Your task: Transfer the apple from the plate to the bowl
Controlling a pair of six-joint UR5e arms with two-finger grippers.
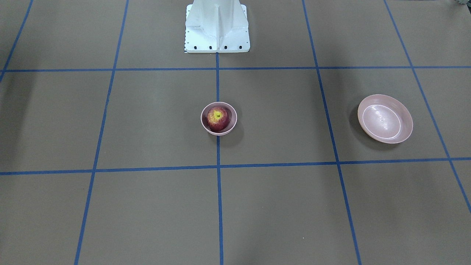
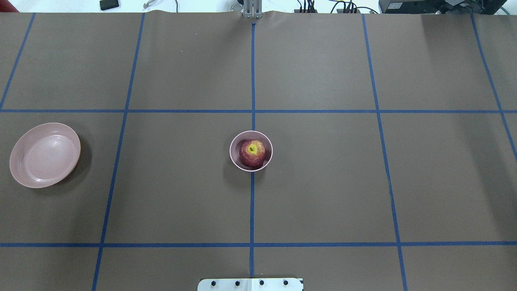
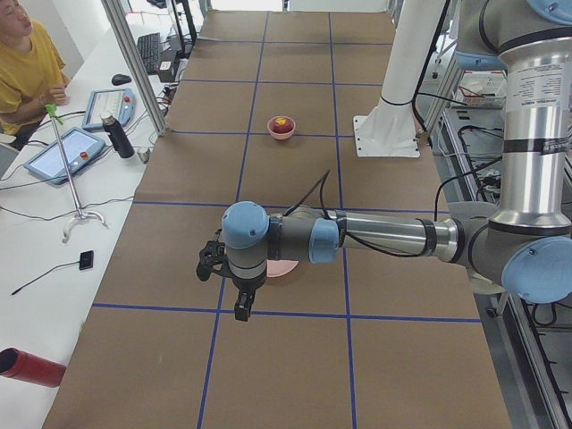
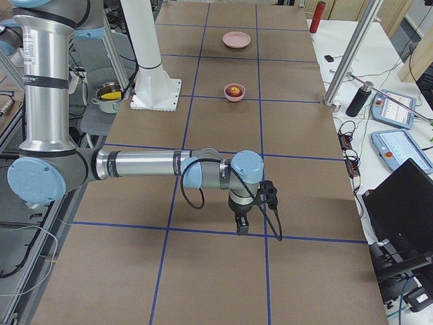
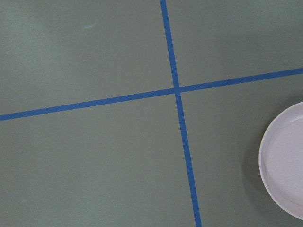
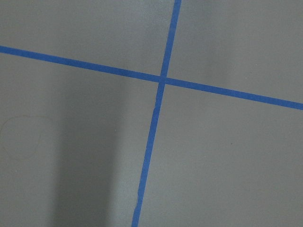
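The dark-red apple [image 1: 218, 118] with its yellow-green stem patch sits inside the small deep pink bowl [image 1: 202, 112] at the table's middle; it also shows in the overhead view [image 2: 252, 152] in the bowl [image 2: 233, 158]. The wide pink plate [image 1: 385, 118] lies empty toward the robot's left side [image 2: 44, 154], and its edge shows in the left wrist view [image 5: 286, 161]. The left gripper [image 3: 241, 308] hangs over the table beside the plate. The right gripper [image 4: 242, 227] hangs over bare table far from the bowl. Whether either is open or shut, I cannot tell.
The white robot pedestal [image 1: 217, 25] stands at the table's robot-side edge. Blue tape lines [image 2: 253, 202] divide the brown table into squares. An operator [image 3: 27, 63], tablets and a red cylinder [image 3: 31, 366] are on the white side table beyond the far edge.
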